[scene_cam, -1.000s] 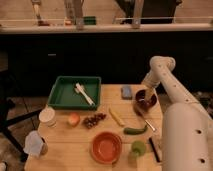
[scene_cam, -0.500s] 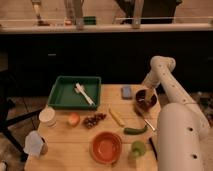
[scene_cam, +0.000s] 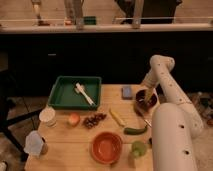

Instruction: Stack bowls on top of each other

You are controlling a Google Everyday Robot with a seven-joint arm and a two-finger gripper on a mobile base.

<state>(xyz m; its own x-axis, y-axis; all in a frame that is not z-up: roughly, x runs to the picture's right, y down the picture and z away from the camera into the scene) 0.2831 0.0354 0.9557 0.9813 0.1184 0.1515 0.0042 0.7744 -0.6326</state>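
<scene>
Background: dark room; a long counter (scene_cam: 105, 26) runs across the top, with dark cabinet fronts below it.
Worktop: pale wood (scene_cam: 65, 137), carrying many small things.
Arm: white (scene_cam: 169, 95), rising from the right foreground and bending down over the right rear of the worktop.
Claw: (scene_cam: 145, 96) down at the mouth of the maroon bowl; released or clenched, cannot tell.
Maroon bowl: (scene_cam: 151, 104) upright on the right side, just right of a blue block (scene_cam: 127, 91).
Orange-red bowl: (scene_cam: 106, 147) upright near the front edge, well apart from the maroon bowl.
Green cup: (scene_cam: 138, 148) just right of the orange-red bowl.
Green tray: (scene_cam: 62, 95) rear left, a white utensil (scene_cam: 83, 93) lying slantwise inside.
Between the bowls: a yellow piece (scene_cam: 117, 117) and a long green vegetable (scene_cam: 135, 130).
Centre left: a dark grape-like cluster (scene_cam: 93, 120), a small orange fruit (scene_cam: 74, 119) beside it, and a white round container (scene_cam: 47, 116) near the left edge.
Front left corner: a pale crumpled thing (scene_cam: 34, 144), kind unclear.
</scene>
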